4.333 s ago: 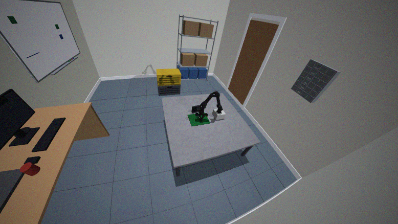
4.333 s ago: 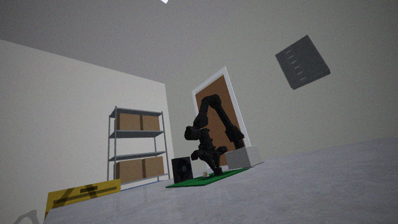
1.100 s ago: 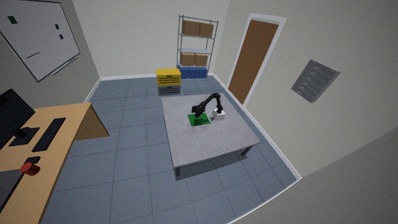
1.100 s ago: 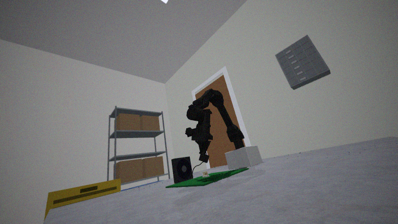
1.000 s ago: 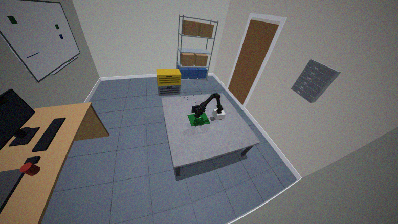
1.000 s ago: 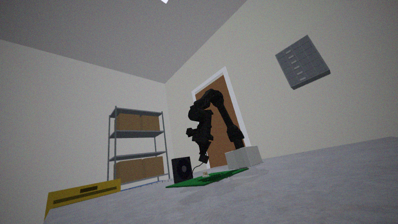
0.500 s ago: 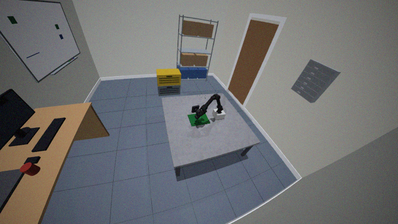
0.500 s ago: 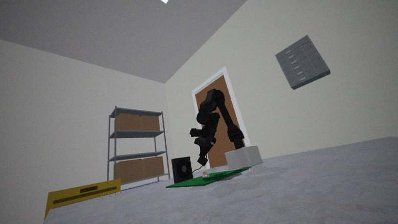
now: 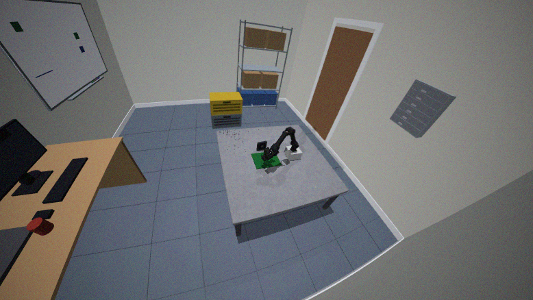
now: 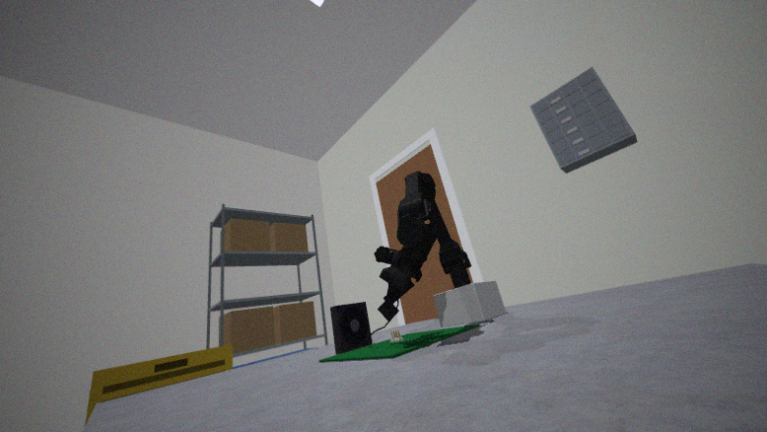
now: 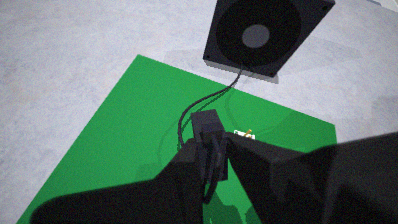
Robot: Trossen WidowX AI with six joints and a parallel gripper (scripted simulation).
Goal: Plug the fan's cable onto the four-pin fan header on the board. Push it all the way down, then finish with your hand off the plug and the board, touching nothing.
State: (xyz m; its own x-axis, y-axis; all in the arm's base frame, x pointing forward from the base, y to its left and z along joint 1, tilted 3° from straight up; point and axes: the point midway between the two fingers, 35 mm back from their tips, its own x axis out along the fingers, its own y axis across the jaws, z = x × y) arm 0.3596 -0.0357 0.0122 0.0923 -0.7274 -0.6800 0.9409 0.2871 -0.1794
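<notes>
My gripper (image 11: 209, 141) (image 10: 390, 305) is shut on the fan's black plug (image 11: 207, 121) (image 10: 387, 311). The plug is held tilted above the green board (image 11: 125, 115) (image 10: 365, 351) (image 9: 259, 162). The white four-pin header (image 11: 244, 134) (image 10: 395, 336) stands on the board, just beyond and to the right of the plug in the wrist view, partly hidden by a finger. In the exterior view the plug is above the header and apart from it. The black cable (image 11: 189, 107) runs in a loop from the plug to the fan (image 11: 256, 36) (image 10: 351, 326) (image 9: 261, 145), which stands upright at the board's edge.
The arm's white base block (image 9: 293, 153) (image 10: 467, 304) stands at the board's right in the top and exterior views. The fan stands close beyond the plug, with the cable between them. The board lies on the grey table (image 9: 283, 193).
</notes>
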